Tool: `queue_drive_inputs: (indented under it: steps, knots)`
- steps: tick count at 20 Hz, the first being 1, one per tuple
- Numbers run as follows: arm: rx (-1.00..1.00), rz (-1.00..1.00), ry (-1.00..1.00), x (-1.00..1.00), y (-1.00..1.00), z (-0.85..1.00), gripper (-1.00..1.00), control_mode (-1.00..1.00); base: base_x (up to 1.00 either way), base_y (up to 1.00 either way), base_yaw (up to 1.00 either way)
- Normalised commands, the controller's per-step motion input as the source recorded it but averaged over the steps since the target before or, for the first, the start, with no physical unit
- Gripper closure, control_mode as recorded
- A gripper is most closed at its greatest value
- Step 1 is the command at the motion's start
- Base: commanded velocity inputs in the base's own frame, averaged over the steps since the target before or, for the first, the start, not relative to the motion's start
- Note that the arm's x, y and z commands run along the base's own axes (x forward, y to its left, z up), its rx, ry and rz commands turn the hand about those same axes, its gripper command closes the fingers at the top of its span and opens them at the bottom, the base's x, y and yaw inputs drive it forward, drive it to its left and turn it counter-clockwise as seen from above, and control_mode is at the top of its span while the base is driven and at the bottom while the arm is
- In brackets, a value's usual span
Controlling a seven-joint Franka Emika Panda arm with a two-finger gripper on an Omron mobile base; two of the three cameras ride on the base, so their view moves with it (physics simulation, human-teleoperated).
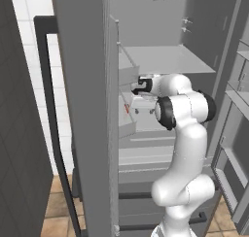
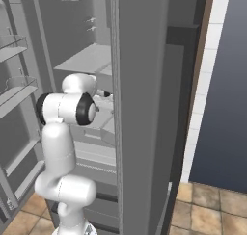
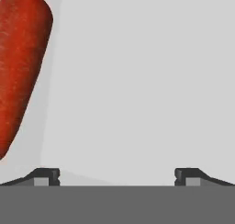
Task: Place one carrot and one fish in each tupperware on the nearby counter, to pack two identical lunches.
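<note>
A red-orange carrot [image 3: 20,67] lies on a pale shelf floor at the upper left of the hand view, its tapered end pointing down-left. My gripper [image 3: 117,176] is open; its two dark fingertips [image 3: 46,176] stand wide apart with nothing between them, and the carrot lies off to the left of the left tip. In the left base view the hand [image 1: 141,86] reaches left into the open fridge at middle-shelf height. A small red shape [image 1: 127,108] shows just below it; I cannot tell whether it is a carrot or a fish.
The fridge door [image 1: 85,110] stands open close to the left of the arm, with a dark handle bar [image 1: 46,85]. Door racks [image 1: 233,100] line the right side. Shelves [image 1: 165,61] and drawers [image 1: 141,153] surround the hand. No door hides the hand.
</note>
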Motion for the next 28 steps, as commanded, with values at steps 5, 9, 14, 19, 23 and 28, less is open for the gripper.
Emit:
queue_drive_inputs:
  steps: [5,9,14,19,23,28]
  knots:
    - [0.0,0.0,-0.15,0.0,0.31,0.17,-1.0,-1.0,0.0,0.0,0.0]
    - [0.0,0.0,-0.15,0.0,0.25,0.04,-1.0,-1.0,0.0,0.0,0.0]
    - [0.0,0.0,-0.12,0.01,0.3,0.0,-1.0,-1.0,0.0,0.0,0.0]
    - [0.0,0.0,-0.07,0.09,0.25,0.01,-1.0,-1.0,0.0,0.0,0.0]
    - [0.0,0.0,-0.05,0.18,0.23,0.02,-1.0,-1.0,0.0,0.0,0.0]
    - [0.0,0.0,-0.03,0.3,0.18,-0.01,-1.0,-1.0,0.0,0.0,0.0]
